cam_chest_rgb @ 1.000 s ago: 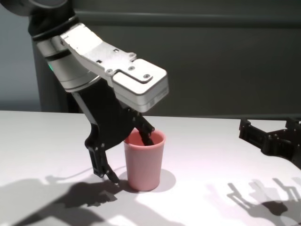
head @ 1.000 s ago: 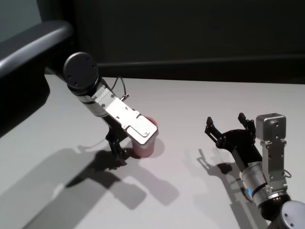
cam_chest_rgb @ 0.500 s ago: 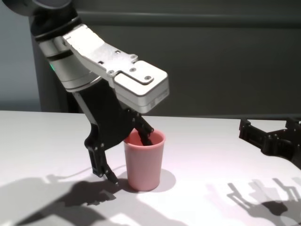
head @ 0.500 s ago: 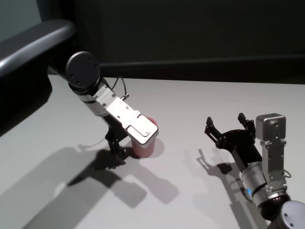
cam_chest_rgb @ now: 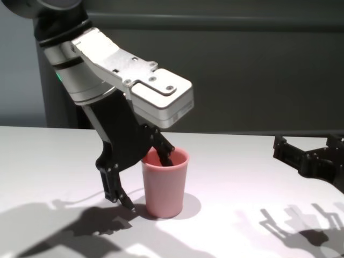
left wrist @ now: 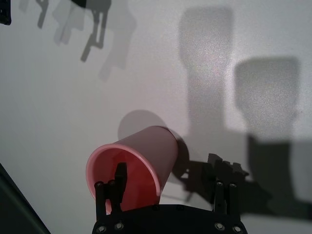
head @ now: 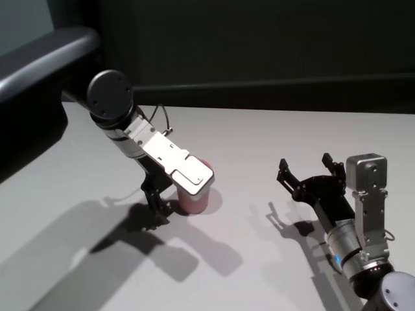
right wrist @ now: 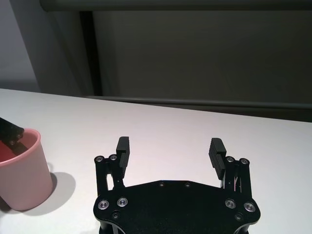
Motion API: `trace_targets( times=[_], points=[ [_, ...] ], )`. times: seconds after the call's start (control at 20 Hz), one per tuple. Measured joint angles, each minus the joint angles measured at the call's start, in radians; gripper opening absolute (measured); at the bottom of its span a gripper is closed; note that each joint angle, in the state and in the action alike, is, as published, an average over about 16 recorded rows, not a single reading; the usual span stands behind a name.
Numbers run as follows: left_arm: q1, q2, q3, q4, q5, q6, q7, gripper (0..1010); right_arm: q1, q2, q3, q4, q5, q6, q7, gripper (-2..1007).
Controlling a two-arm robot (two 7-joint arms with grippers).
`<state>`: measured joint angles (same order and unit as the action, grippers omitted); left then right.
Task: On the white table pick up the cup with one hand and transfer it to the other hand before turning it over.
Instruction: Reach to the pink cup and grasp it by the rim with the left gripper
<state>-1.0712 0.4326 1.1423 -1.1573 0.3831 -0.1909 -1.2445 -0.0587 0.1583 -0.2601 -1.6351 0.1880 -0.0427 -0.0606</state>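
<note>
The pink cup (head: 194, 202) stands upright, rim up, on the white table (head: 272, 136); it also shows in the chest view (cam_chest_rgb: 164, 185) and the left wrist view (left wrist: 146, 151). My left gripper (head: 174, 201) is open and straddles the cup's left wall: one finger reaches inside the cup, the other hangs outside down near the table. In the left wrist view the two fingers (left wrist: 120, 175) stand wide apart. My right gripper (head: 305, 162) is open and empty, held above the table well to the right of the cup, seen in its own view (right wrist: 168, 146) with the cup (right wrist: 22, 175) off to one side.
A dark wall runs behind the table's far edge (head: 279, 110). A dark curved surface (head: 39, 65) lies at the far left. Bare tabletop lies between the cup and the right gripper.
Almost nothing has moved. The left gripper stays astride the cup's wall with only a slight shift; the cup still stands on the table and the right arm is still.
</note>
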Motion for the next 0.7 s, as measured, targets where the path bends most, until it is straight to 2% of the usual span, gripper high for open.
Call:
trace_targets(
  times=[0.4, 0.7],
  points=[
    [-0.001, 0.002, 0.002, -0.002, -0.003, 0.006, 0.002, 997, 0.000, 0.000, 0.000, 0.000, 0.000, 0.000, 0.000, 1002],
    [0.000, 0.002, 0.001, -0.002, -0.003, 0.005, 0.003, 945, 0.000, 0.000, 0.000, 0.000, 0.000, 0.000, 0.000, 1002]
  ],
)
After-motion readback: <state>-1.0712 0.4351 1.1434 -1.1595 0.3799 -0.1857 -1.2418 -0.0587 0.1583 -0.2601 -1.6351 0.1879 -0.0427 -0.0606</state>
